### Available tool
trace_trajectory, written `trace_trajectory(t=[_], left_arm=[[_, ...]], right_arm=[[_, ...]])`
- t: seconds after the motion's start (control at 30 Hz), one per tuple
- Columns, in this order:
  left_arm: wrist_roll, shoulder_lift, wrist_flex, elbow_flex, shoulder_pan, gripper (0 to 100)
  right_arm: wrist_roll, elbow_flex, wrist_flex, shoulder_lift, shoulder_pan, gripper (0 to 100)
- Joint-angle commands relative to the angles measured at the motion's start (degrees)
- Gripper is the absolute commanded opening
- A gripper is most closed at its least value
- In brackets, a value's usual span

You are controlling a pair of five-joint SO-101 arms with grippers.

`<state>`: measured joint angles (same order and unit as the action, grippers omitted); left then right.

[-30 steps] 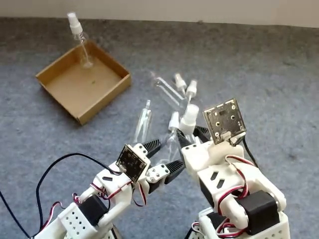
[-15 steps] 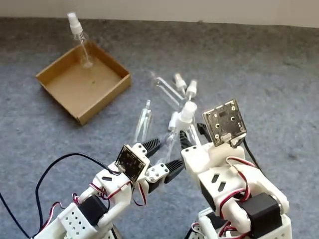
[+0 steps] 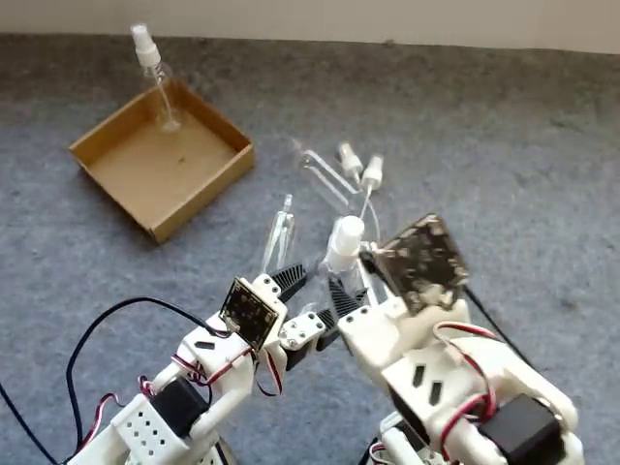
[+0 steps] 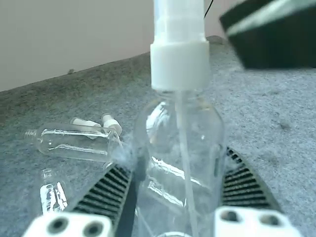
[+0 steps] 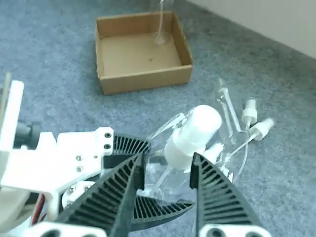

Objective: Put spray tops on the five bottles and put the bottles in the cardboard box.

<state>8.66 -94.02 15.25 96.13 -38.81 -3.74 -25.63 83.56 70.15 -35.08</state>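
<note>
Cardboard box [image 3: 145,170] at the far left holds one capped bottle [image 3: 167,102], upright in its back corner. Next, a loose bottle [image 3: 279,237] lies on the carpet [image 3: 504,145]. Beside it, the left gripper [image 4: 175,168] is clamped on the held bottle [image 4: 180,148], upright. The right gripper [image 5: 168,158] reaches for the spray top [image 5: 197,128], which sits at that bottle's neck. Farther right lie a second loose bottle [image 3: 325,172] and three loose spray tops [image 3: 351,158] [image 3: 372,172]. Count: four bottles, five spray tops.
</note>
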Motion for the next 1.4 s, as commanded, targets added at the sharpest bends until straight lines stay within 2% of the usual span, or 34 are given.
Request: trace_trajectory(t=[0.0, 0.2, 0.33, 0.5, 0.63, 0.8, 1.1, 1.37], left_arm=[[-0.44, -0.84, -1.76, 1.54, 0.66, 5], [-0.53, -0.92, -1.85, 1.36, 1.36, 5], [-0.53, -0.92, -2.02, 1.10, 7.52, 5], [-0.18, -0.92, -7.65, 1.45, 13.32, 5], [-0.18, -0.92, -10.29, 1.45, 14.55, 5], [-0.44, -0.92, -12.40, 1.19, 15.16, 5], [-0.18, -0.92, -14.77, 1.45, 24.31, 5], [-0.18, -0.92, -14.77, 1.27, 24.13, 5]], right_arm=[[0.00, 7.16, 1.27, -0.04, 5.49, 13.2], [0.00, 9.98, 1.54, -0.04, 12.70, 13.2], [0.00, 6.99, 1.45, -0.04, 13.67, 13.2], [0.00, -0.48, 0.40, -0.04, 13.67, 9.5], [0.00, -8.13, -5.58, -0.04, 13.67, 0.0], [0.00, -16.40, -12.62, -0.04, 13.67, 1.2], [0.00, -27.74, -22.73, -0.04, 13.58, 1.2], [0.00, -42.59, -43.38, -0.04, 12.00, 1.2]])
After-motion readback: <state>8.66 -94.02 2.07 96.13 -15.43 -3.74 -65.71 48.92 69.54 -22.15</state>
